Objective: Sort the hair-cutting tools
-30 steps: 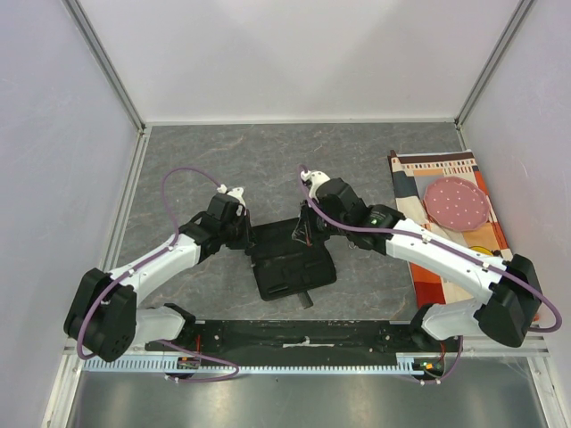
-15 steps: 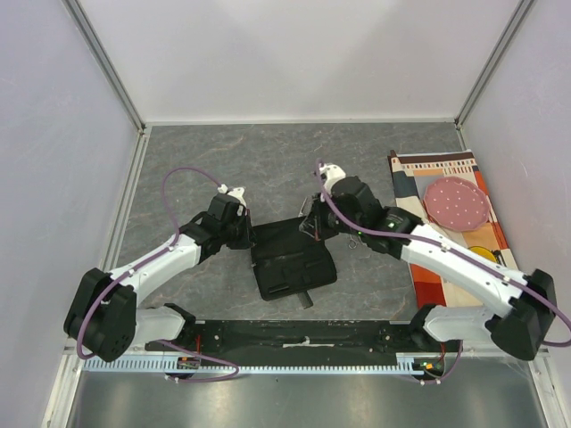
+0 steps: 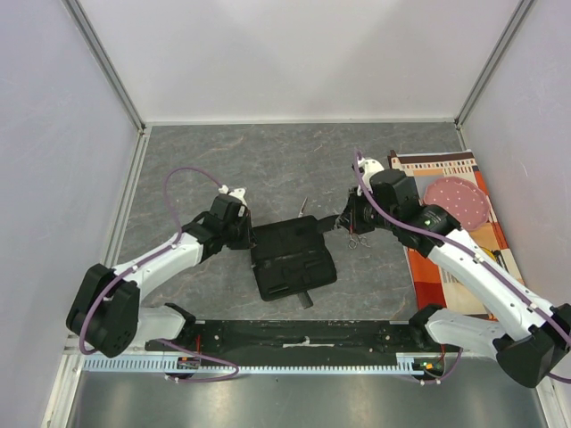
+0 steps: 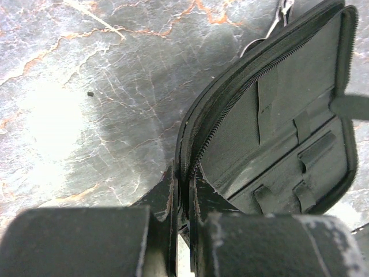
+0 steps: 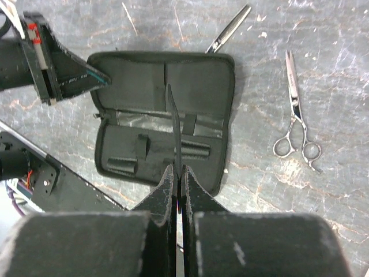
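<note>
I have the black comb [image 5: 173,127] pinched edge-on in the right gripper [image 5: 177,173], over the open pouch [image 5: 132,86]. Loose scissors [image 5: 295,109] lie on the table [image 5: 346,57] beside the pouch; second scissors [image 5: 229,36] pokes out at its far edge. The left gripper [image 4: 183,179] clamps the pouch rim.

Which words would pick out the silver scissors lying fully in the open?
Find the open black fabric pouch mid-table. To its right lie slim silver metal scissors, both finger rings showing; the other silver pair is partly hidden by the pouch.
</note>
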Robot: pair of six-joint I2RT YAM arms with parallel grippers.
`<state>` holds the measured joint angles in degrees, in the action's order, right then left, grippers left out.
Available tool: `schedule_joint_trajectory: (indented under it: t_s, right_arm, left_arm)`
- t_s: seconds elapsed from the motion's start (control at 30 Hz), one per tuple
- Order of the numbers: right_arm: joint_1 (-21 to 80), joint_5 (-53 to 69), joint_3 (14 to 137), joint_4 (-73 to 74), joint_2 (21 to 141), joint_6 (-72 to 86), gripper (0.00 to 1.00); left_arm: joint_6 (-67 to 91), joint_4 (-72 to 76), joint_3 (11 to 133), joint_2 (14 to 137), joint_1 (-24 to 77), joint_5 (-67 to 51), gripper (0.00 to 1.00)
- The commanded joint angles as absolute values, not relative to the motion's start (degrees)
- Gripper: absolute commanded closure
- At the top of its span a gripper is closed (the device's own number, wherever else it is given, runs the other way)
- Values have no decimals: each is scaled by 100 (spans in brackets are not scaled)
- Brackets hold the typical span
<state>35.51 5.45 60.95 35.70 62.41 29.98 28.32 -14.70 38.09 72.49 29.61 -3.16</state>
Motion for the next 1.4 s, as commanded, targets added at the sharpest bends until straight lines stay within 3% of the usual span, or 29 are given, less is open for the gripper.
schedule_joint_trajectory:
  t_s: [0.0,0.37,0.87,1.37]
  right_arm:
    - [3437,922,5959,3744,6205,2751,100]
    - [2962,1608,5292,3174,6346,2663,100]
    - [2276,2320,5274,2743,6609,2593,100]
    - [2145,2321,4588,2400,6715,2742,100]
  left_arm:
    - [2540,-1758,3928,7724,2988,158,98]
    - [2487,-1697,4104,8244,2988,220,98]
    - [2443,-1723,4078,8358,2988,202,98]
    - [2443,-1714,4104,8411,2988,167,98]
